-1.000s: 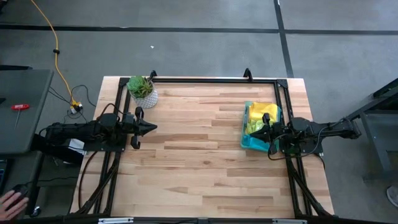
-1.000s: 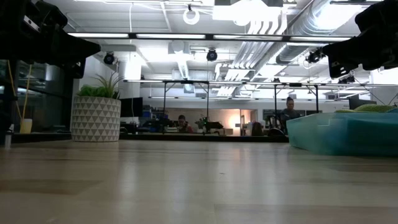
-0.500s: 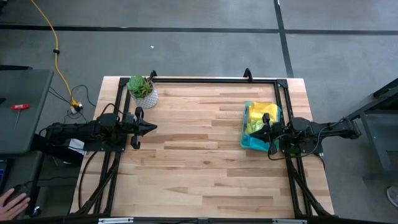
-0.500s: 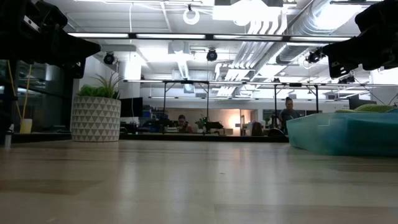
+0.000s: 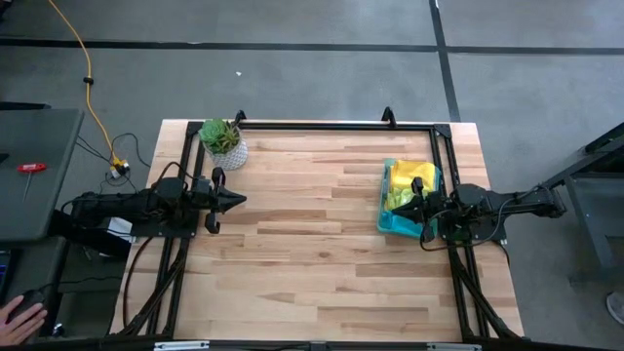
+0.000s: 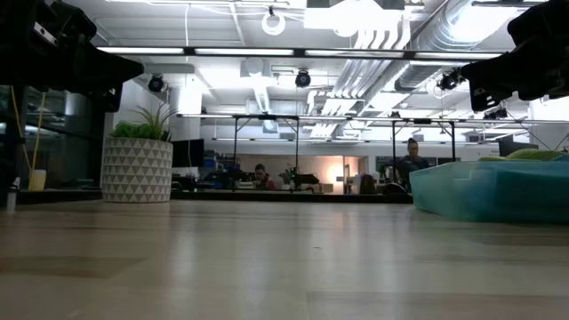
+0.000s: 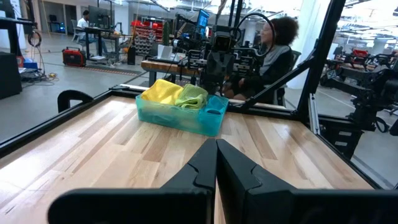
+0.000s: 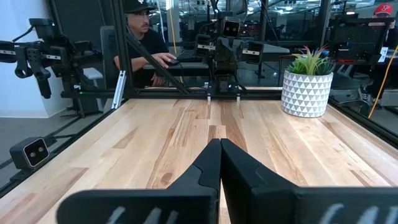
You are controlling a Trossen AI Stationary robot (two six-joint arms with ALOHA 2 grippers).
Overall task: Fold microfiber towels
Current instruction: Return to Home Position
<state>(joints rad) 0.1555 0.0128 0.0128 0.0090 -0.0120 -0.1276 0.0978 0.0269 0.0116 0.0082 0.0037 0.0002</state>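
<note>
**High view.**
- Left gripper [image 5: 239,200]: mine. Jaws clenched, nothing in them. It is well apart from the bin [image 5: 387,222] and faces it across the table [image 5: 312,273].
- Right gripper [image 5: 400,208]: mine. Jaws clenched and empty, over the bin's edge.
- Towels: the yellow towel [image 5: 409,174] and the green towel [image 5: 397,198] are both in the bin, touching each other.
- Plant [image 5: 223,139]: well apart from the bin, nearer my left gripper.

**Low view.**
- Bin [image 6: 484,191]: stands on the table. The green towel [image 6: 533,154] humps just above its rim.
- Plant [image 6: 136,167]: well apart from the bin.
- Arms: dark shapes overhead. I cannot tell my jaws' state from here.

**Left wrist view.**
- Left fingers [image 7: 199,168]: pressed together, with nothing between them.
- Bin [image 7: 180,118]: ahead of them. The yellow towel [image 7: 163,91] and the green towel [image 7: 191,94] are heaped in it, above the rim.
- Right arm [image 7: 217,62]: just behind the bin.
- Person [image 7: 277,56]: seated beyond the bin.

**Right wrist view.**
- Right fingers [image 8: 205,165]: pressed flat together, empty.
- Plant [image 8: 305,93]: on the table ahead.
</note>
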